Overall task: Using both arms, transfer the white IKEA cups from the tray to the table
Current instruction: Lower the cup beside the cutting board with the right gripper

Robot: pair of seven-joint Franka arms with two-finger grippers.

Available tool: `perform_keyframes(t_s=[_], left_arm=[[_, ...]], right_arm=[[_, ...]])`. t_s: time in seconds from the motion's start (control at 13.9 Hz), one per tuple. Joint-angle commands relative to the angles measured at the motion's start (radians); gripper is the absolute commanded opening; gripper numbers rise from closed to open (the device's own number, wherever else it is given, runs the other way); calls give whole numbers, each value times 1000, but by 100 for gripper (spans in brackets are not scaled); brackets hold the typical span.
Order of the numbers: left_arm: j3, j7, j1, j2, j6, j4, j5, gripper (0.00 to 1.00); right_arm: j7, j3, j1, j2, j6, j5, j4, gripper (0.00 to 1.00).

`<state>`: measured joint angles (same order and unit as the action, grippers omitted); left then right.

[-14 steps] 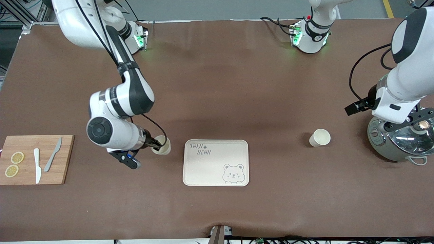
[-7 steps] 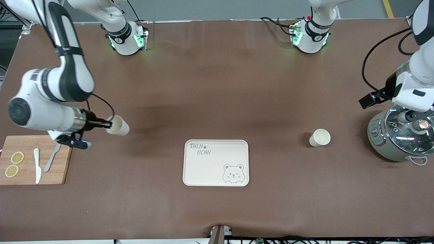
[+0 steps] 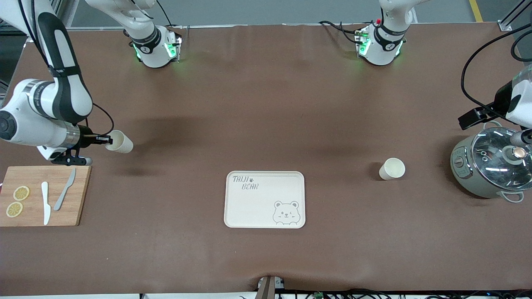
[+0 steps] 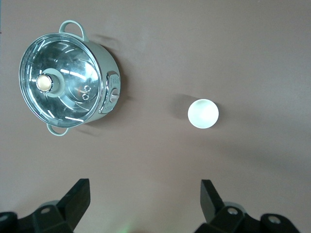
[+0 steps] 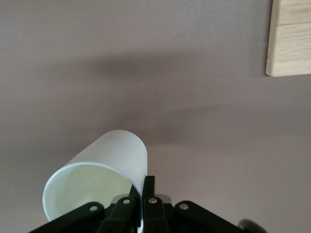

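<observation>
My right gripper (image 3: 104, 141) is shut on the rim of one white IKEA cup (image 3: 120, 142) and holds it roughly upright in the air, over the bare table just above the cutting board's corner. In the right wrist view the cup (image 5: 104, 172) shows mouth up, its wall pinched between the fingers (image 5: 149, 187). The second white cup (image 3: 392, 168) stands upright on the table between the bear tray and the pot; it also shows in the left wrist view (image 4: 203, 113). My left gripper (image 4: 145, 194) is open and empty, high over the pot end of the table.
A cream bear tray (image 3: 264, 199) lies in the middle of the table. A wooden cutting board (image 3: 45, 195) with lemon slices and two knives lies at the right arm's end. A grey pot with a glass lid (image 3: 490, 166) stands at the left arm's end.
My right gripper lifted the cup from the tray and carried it toward the right arm's end, keeping it roughly upright. My left arm rose and drew away from the pot.
</observation>
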<state>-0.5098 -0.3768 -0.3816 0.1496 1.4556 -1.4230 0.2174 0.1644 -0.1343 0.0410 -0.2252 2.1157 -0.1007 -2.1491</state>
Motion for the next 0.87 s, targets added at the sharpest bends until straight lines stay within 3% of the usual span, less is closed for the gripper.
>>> perform_keyframes(t_s=[0.0,0.36,0.5,0.58,0.72,0.79], left_arm=[[-4,15,-8,-16,-11,1,-18,100],[-4,15,-2,-51,-11,-1,-61,100],[51,16,51,-61,-4,-10,-75,100],[118,16,111,-64,-4,-11,-79,100],[264,21,237,-91,12,-45,-137,100],[301,44,265,-111,28,-69,-153,100]], right_arm=[[27,22,22,3,131,18,-84,0],[73,21,60,-58,191,18,-84,0],[104,21,74,-82,211,19,-81,0],[104,21,73,-83,211,18,-81,3],[99,22,73,-94,207,16,-75,82],[99,22,73,-92,199,16,-69,100]])
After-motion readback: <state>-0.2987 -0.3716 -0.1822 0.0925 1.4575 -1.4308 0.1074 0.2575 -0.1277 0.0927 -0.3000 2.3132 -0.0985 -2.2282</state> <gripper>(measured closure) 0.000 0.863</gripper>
